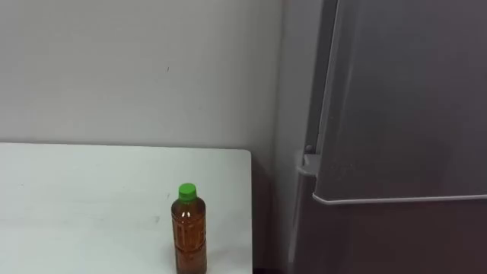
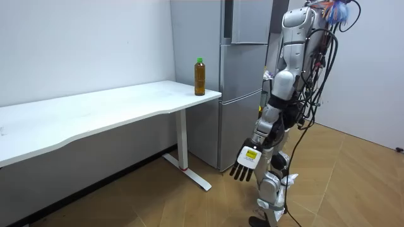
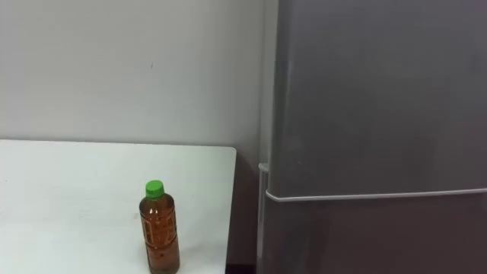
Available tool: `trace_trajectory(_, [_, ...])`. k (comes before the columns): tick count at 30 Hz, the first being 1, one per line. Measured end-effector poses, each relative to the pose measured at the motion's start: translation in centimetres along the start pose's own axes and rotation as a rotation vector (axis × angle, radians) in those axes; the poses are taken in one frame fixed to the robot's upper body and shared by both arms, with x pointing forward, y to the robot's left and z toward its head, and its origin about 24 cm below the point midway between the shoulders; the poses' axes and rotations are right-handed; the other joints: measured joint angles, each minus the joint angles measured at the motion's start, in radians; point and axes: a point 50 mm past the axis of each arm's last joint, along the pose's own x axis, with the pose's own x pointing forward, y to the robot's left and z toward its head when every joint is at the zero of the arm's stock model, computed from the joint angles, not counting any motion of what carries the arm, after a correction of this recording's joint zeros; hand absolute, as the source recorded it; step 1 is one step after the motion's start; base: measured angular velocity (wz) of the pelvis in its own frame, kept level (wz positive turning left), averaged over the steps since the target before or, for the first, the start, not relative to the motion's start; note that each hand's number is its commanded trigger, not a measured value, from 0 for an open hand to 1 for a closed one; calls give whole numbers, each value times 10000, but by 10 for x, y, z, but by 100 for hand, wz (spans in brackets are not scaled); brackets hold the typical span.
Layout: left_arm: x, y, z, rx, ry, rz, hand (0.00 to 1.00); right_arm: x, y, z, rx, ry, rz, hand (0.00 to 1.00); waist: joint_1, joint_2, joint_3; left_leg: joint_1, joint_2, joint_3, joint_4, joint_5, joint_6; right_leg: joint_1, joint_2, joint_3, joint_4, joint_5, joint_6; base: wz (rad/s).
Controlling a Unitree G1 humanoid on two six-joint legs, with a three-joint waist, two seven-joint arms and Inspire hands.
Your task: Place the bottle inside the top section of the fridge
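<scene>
Here, bottle (image 1: pixel 189 232) upright nr table (image 1: pixel 76 190) edge, fridge (image 1: pixel 396 114) (upper door ajar) just beside, left hand (image 2: pixel 245 162) hanging slack, empty

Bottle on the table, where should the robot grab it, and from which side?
The bottle is probably best gripped round its body, below the green cap, from the front: it stands upright by the right edge of the table, the fridge crowding its right.

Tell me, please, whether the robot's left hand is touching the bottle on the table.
Apart. The room view shows the left hand hanging open by the robot's leg, while the bottle stands upright on the white table, well away.
</scene>
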Motion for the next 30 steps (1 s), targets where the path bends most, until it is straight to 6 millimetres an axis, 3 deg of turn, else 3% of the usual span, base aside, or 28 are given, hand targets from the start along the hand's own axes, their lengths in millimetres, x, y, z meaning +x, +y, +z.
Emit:
trace_trajectory(21, [-2, 18, -15, -766, 557, 691, 0, 0, 0, -2, 112, 184, 130, 0, 31, -85, 2, -1, 7, -2, 16, -3, 2, -1, 6, -3, -17, -2, 3, 0])
trace_trajectory(26, [-1, 21, -8, -1761, 538, 1250, 0, 0, -1, 2, 212, 76, 216, 0, 24, 9, -12, 5, 6, -56, 7, -3, 2, 26, 2, 1, -10, -2, 2, 1])
trace_trajectory(27, [-1, 23, -4, -2440, 443, 1343, 0, -1, -2, 2, 366, 22, 243, 0, 10, 91, -41, 18, 3, -75, 13, -3, 2, 60, -7, -28, -12, -2, 2, 7])
trace_trajectory(28, [-1, 25, 3, -3092, 247, 1470, 0, -1, -4, 1, 470, 26, 223, 0, -4, 88, -5, 87, 1, -87, 10, -3, 2, 143, -18, -81, -19, -4, 4, 7])
trace_trajectory(30, [-1, 29, 14, -3927, -140, 1639, 0, -2, -7, 1, 681, -42, 162, 0, 10, 196, -30, 161, 1, -101, 6, -8, 5, 201, -21, -65, -8, -22, 10, 2])
